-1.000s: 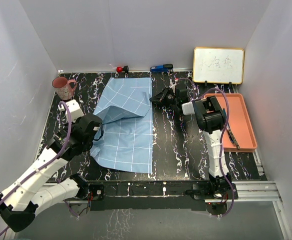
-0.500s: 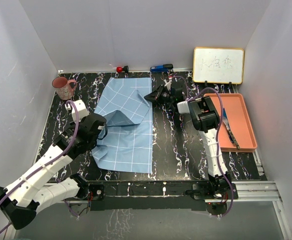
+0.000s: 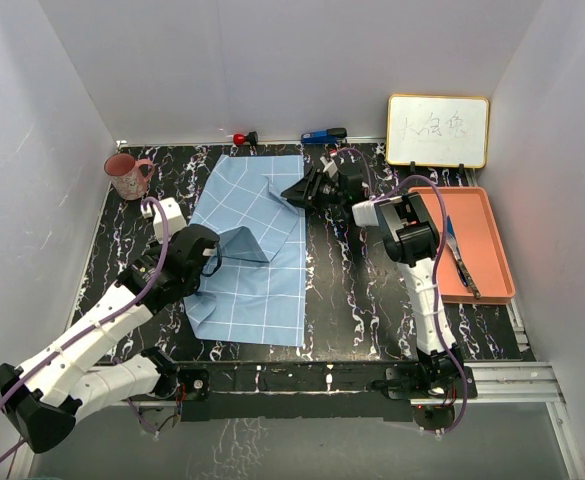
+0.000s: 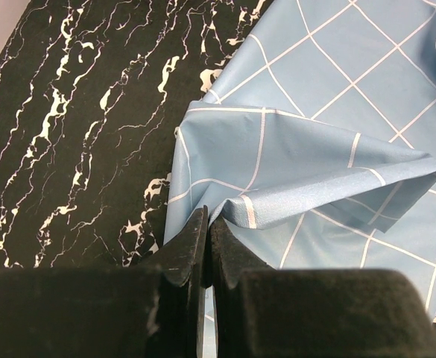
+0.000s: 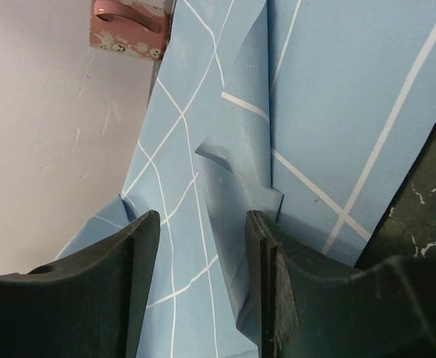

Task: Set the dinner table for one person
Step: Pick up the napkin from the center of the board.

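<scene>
At the far-left corner of the dinner table [image 3: 347, 290], toward 10 o'clock in the top view, a pink cup [image 3: 127, 176] stands upright on the black, white-veined top. That tabletop spans the whole workspace, with its metal rail [image 3: 502, 378] along the 6 o'clock edge where both arms are bolted.

Just right of the cup lies a light-blue cloth [image 3: 257, 290] with a white grid. It covers the left-centre of the table from 12 o'clock down toward 6 and is rumpled rather than flat. The left gripper [image 3: 212, 262] reaches in from 8 o'clock. Its claw is pinched tight on a folded edge of the cloth, which rises from the table in a loose peak beside the fingertips [image 4: 195, 239].

At the 12 o'clock edge, a small red object [image 3: 240, 138] and a blue object [image 3: 324, 134] sit against the back wall.

The right gripper [image 3: 297, 193] points toward 9 o'clock over the cloth's right border, near its far corner. Its jaws stand apart at a middling width. A turned-over flap of cloth lies below and between them, not gripped.

Further right, at 1 o'clock, a whiteboard [image 3: 438, 130] leans upright. Below it, at 3 o'clock, an orange tray [image 3: 492, 230] rests on the table with a dark utensil [image 3: 462, 268] inside.
</scene>
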Tool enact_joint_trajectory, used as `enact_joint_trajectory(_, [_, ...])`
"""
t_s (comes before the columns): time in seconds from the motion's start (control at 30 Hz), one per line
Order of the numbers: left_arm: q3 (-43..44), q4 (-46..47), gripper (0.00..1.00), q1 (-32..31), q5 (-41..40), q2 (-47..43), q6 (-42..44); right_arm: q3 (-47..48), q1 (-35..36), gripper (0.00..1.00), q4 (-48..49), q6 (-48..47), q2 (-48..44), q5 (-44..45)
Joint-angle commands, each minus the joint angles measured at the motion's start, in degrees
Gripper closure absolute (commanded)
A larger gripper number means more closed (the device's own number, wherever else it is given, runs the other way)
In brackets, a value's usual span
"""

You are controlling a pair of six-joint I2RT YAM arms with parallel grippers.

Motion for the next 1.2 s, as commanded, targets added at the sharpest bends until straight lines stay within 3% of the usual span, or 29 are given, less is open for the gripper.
enact_joint_trajectory(0.0, [-0.1,0.3,1.00,0.4,0.0,0.0,0.7,0.9,0.5,0.51,-8.8,-8.3,-2.1,-0.8])
enact_joint_trajectory(0.17, [0.4,-1.1,1.00,0.4,-0.4,0.4,0.6,0.3,0.5,0.50,-18.6,-16.7,-4.3,0.3])
enact_joint_trajectory(0.5, [0.5,-1.7,1.00,0.4,-0.7,-0.7,0.2,3.2,0.5,0.50,-40.9,-29.2,-9.6,12.8])
enact_joint_trajectory(1.17, [-0.3,-2.6,1.00,0.4,-2.1,-1.2,-0.8,3.7,0.5,0.50,-40.7,-29.2,-15.7,19.8])
